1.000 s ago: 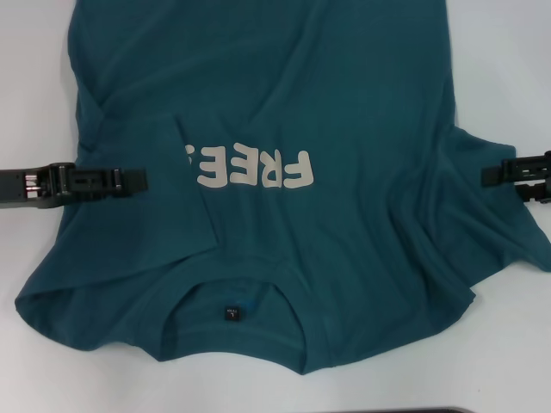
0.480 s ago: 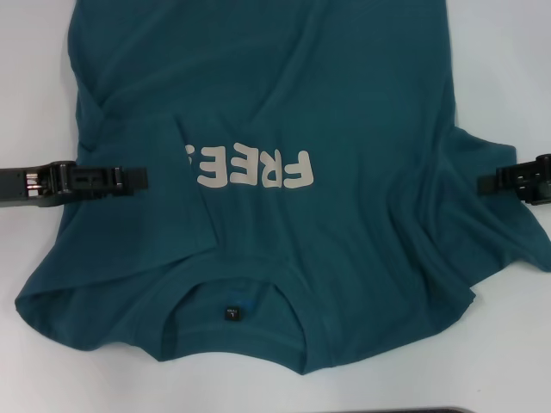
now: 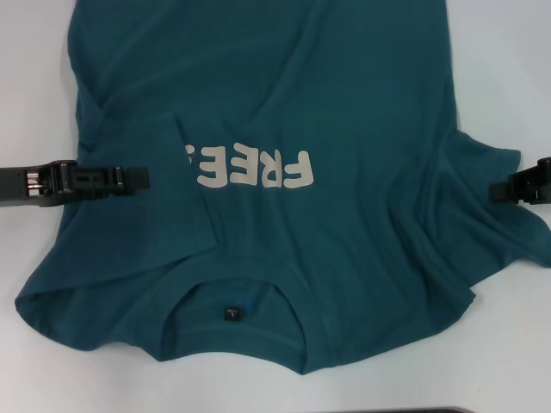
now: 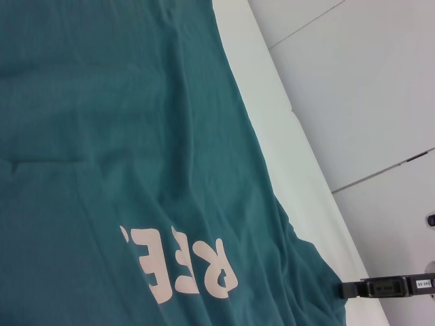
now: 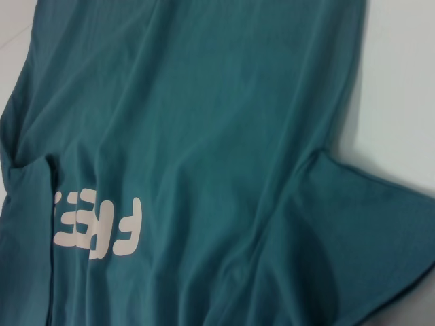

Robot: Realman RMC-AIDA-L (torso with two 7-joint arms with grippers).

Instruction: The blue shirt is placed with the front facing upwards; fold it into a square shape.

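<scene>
The blue shirt [image 3: 327, 103] lies front up on the white table, collar and black neck tag [image 3: 231, 313] nearest me, the "FREE!" letters [image 3: 258, 168] upside down. Its left sleeve is folded inward as a flap [image 3: 146, 215] that covers part of the last character. The right sleeve [image 3: 508, 224] still spreads outward. My left gripper [image 3: 138, 178] reaches in level over the shirt's left edge, at the height of the letters. My right gripper [image 3: 504, 189] sits at the far right by the right sleeve's edge, also seen as a black bar [image 4: 350, 290] in the left wrist view. Both wrist views show wrinkled shirt fabric [image 5: 204, 102].
The white table [image 3: 34, 86] shows on both sides of the shirt and in front of the collar. A dark strip [image 3: 413, 410] marks the near table edge. In the left wrist view, the table's far edge and pale floor tiles [image 4: 380, 102] lie beyond the shirt.
My right gripper has partly closed at the right sleeve's edge. The left gripper and the shirt have stayed put.
</scene>
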